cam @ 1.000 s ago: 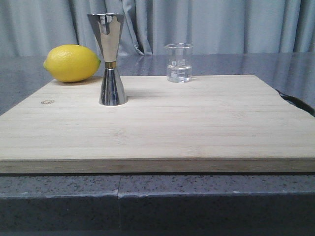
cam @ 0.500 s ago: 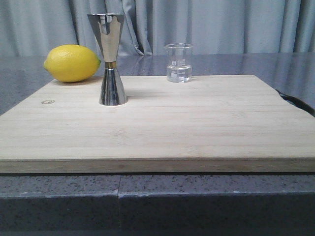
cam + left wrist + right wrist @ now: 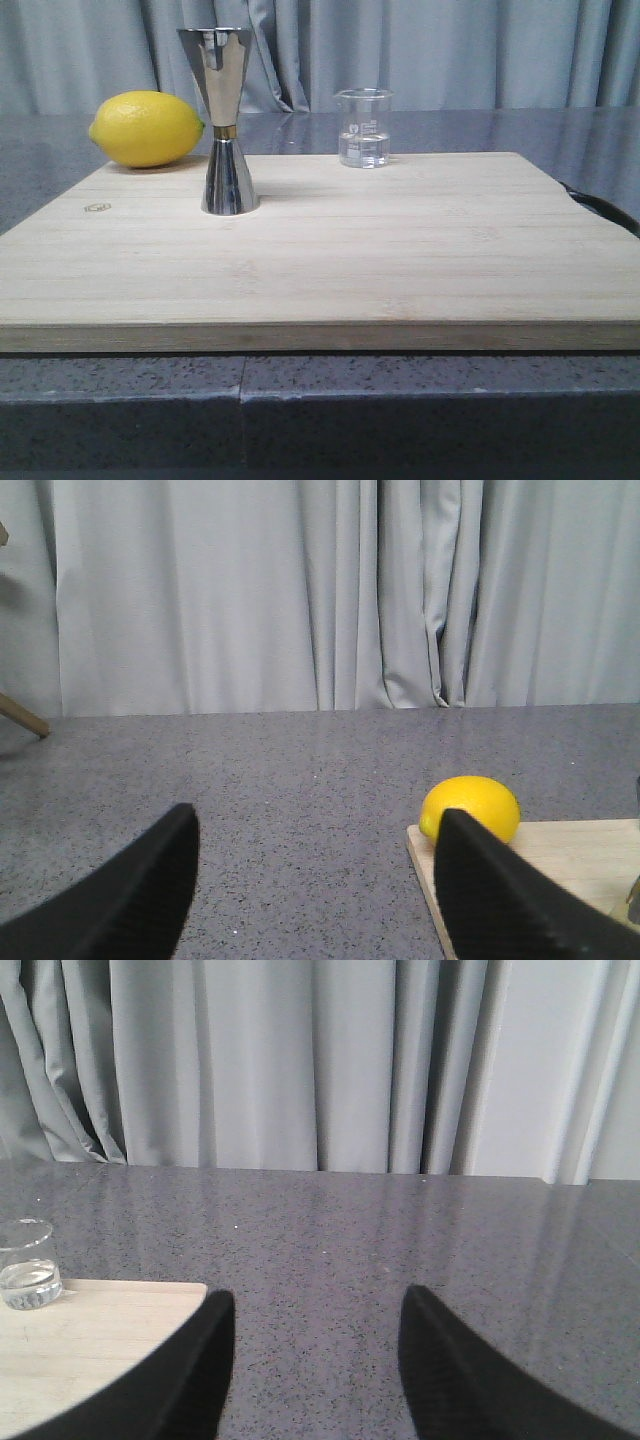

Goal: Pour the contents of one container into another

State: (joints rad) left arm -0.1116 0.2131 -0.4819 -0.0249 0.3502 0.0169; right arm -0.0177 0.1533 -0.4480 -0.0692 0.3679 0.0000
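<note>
Pre-grasp stage, nothing lifted. Left tool [image 3: 315,880] and right tool [image 3: 315,1360] both spread wide, empty, off the board [image 3: 320,270]. Jigger [image 3: 224,125] mid-left; beaker [image 3: 363,128] far edge, right of it, well apart. Next: right tool to beaker.

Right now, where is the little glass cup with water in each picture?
Front view: the glass beaker stands at the wooden board's far edge, right of the steel jigger.
Left wrist view: not in it.
Right wrist view: the beaker sits at the left edge, on the board.
Shared landmark: the board.
</note>
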